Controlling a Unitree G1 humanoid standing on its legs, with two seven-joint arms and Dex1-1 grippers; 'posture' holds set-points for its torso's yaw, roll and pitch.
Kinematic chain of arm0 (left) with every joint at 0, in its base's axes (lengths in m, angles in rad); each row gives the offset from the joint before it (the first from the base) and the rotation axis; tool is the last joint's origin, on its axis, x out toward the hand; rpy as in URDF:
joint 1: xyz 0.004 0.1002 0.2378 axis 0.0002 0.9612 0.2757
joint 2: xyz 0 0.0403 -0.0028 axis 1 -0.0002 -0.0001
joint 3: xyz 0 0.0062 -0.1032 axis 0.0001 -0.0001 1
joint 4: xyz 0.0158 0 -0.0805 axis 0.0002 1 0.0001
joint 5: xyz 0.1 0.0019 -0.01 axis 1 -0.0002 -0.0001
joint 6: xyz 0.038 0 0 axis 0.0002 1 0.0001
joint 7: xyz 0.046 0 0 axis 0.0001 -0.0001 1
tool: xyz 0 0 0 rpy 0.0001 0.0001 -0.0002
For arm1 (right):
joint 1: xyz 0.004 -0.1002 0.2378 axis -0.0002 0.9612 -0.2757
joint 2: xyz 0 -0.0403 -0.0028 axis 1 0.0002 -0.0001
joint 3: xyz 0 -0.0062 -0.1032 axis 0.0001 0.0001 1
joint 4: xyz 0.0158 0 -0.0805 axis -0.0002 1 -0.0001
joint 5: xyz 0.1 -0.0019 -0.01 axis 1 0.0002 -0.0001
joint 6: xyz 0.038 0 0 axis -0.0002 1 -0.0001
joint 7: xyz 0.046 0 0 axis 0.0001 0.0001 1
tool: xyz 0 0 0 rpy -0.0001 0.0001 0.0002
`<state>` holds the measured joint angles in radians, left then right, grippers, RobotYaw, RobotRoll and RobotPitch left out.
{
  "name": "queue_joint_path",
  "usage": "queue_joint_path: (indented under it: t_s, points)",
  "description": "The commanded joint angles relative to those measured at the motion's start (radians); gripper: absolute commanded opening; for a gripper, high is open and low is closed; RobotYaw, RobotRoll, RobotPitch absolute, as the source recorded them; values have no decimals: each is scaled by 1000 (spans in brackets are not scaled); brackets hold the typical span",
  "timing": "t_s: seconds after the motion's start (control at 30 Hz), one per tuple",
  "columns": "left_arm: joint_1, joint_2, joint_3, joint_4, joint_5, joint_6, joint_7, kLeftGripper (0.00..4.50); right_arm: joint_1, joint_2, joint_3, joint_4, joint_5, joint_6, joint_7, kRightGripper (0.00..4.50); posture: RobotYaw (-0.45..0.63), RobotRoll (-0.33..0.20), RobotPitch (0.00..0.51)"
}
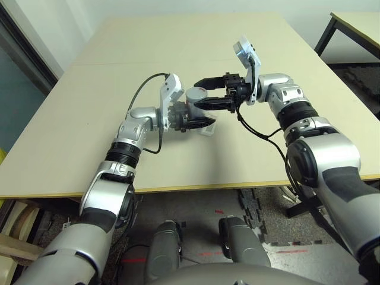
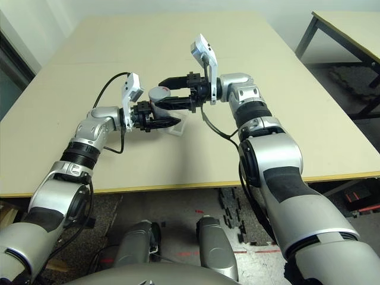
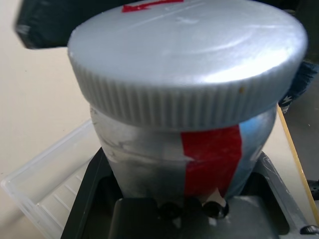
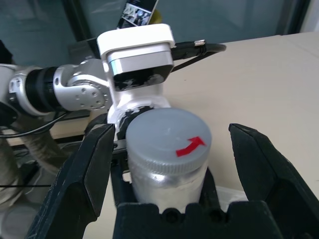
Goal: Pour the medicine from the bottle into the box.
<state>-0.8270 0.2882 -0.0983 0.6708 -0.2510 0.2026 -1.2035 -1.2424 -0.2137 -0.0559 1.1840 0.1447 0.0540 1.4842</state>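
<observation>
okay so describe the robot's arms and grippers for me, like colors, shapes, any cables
Both arms are glossy silver with rounded shells, black ribbed rings at the joints and dark panels on the forearms. The left gripper and right gripper each have two black wedge-shaped fingers. A white, boxy camera housing sits on each wrist, and a black cable loops from each one back along its arm.

One bottle (image 4: 167,159), silvery-grey, wearing one ribbed cap (image 3: 187,69) with one red arrow mark on top and one red stripe down its side. One clear plastic box (image 3: 47,186) on the table (image 1: 178,53), just at the bottle's 6 o'clock in the head views. Two robot arms, so two grippers: the left gripper (image 1: 196,123) and the right gripper (image 1: 205,93), each with two black fingers. A second table (image 1: 356,27) stands off at 2 o'clock. No loose pellets can be counted.
</observation>
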Motion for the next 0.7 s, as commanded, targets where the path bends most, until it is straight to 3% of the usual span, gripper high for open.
queue_joint_path:
  t_s: [0.03, 0.7]
  points:
    - [6, -2, -11, -33, 5, 10, -9, 2772, -17, 11, -4, 14, -1, -11, -20, 4500, -204, 0, 49]
    - [20, 1, -7, -76, -1, 43, -10, 2772, -5, -40, -11, 53, -16, -12, -85, 4500, -203, 0, 54]
